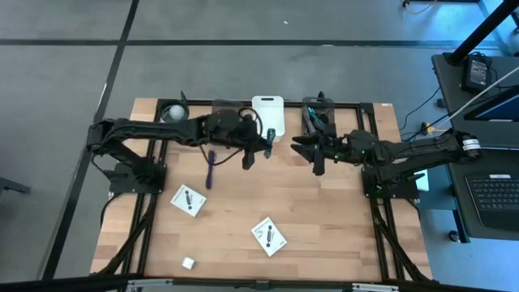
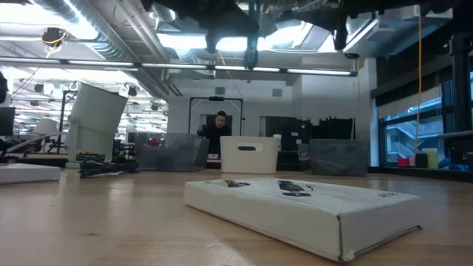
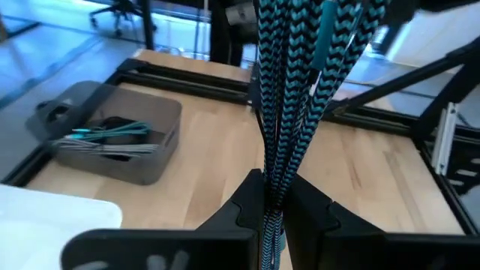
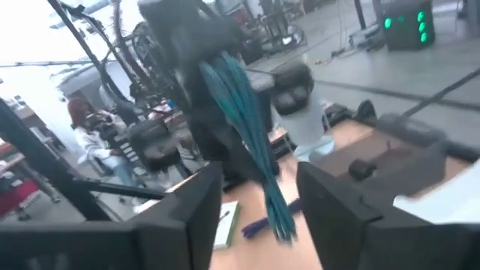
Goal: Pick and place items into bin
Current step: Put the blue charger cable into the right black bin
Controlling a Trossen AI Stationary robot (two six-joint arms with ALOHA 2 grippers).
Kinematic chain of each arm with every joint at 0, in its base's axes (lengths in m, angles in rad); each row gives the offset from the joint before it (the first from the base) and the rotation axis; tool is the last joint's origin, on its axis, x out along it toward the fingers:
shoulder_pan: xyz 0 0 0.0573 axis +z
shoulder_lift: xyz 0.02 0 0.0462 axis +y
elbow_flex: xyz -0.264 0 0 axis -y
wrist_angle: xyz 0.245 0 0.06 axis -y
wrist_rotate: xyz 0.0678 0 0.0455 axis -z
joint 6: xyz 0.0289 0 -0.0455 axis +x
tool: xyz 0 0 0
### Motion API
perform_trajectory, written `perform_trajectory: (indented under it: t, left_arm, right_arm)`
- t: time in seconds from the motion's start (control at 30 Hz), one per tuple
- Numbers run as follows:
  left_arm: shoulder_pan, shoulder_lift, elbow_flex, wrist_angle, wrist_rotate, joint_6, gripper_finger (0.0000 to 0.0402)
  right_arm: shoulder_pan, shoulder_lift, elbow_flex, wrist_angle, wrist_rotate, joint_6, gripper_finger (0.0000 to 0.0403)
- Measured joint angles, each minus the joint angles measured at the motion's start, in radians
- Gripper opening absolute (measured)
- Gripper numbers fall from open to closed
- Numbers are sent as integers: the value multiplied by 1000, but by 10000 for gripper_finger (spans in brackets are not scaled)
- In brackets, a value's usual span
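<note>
Left gripper (image 3: 274, 217) is clamped tight on a bundle of teal-and-black braided ties (image 3: 300, 90), which run up from between its fingers in the left wrist view. From above, that gripper (image 1: 258, 148) sits over the back middle of the table, just in front of the white bin (image 1: 268, 109), with the arm stretched across from the left side.

Right gripper (image 1: 310, 151) faces it from close by, fingers partly open with nothing between them; its own camera looks through the gap (image 4: 259, 202) at the hanging ties (image 4: 251, 135). Its arm reaches in from the right edge.

More ties lie in the grey tray (image 3: 146, 146) at the back.

On the wooden table (image 1: 324, 227): purple bundle of ties, two white square packets (image 1: 188, 200) (image 1: 268, 235) with black marks I can't read, and a tiny white cube (image 1: 188, 262) near the front edge.
</note>
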Motion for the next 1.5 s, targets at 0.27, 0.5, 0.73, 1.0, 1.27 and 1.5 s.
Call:
perform_trajectory:
  t: [0.27,0.5,0.73,1.0,1.27,1.5]
  left_arm:
    - [57,91,48,82,168,2,22]
    - [66,106,87,82,206,44,22]
    - [69,105,97,80,210,80,23]
    - [77,105,96,79,209,80,34]
    - [76,105,96,80,141,65,73]
    - [79,99,96,37,78,79,148]
  right_arm:
    - [-21,157,154,-43,-3,-135,217]
    - [-60,246,259,-87,-1,-161,216]
    - [-87,262,295,-163,-7,-161,150]
    - [-88,262,296,-161,-6,-193,17]
    - [-93,261,296,-179,-6,-193,16]
    - [-125,260,296,-234,-11,-162,23]
